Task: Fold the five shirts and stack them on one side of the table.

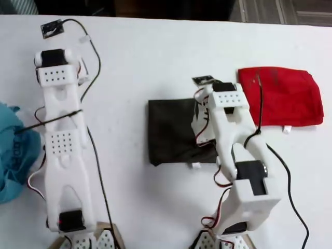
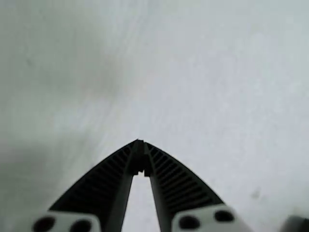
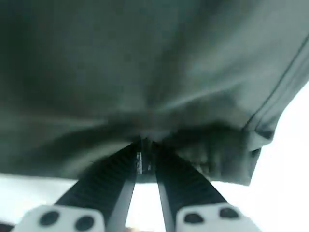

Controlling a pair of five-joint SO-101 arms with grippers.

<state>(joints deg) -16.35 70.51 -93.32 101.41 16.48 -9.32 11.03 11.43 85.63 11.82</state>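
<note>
The high view showed a folded red shirt [image 1: 280, 96] at the far right of the bench [image 1: 155, 46], a dark shirt [image 1: 171, 129] mid-bench and a blue shirt [image 1: 13, 150] cut off at the left edge. The left gripper [image 2: 140, 162] was closed over bare bench. The right gripper [image 3: 145, 154] was closed, its tips against the dark shirt; whether it pinched cloth could not be told.

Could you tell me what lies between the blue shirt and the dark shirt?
In the high view, the left arm and its black cable lie on the table between the blue shirt and the dark shirt.
</note>
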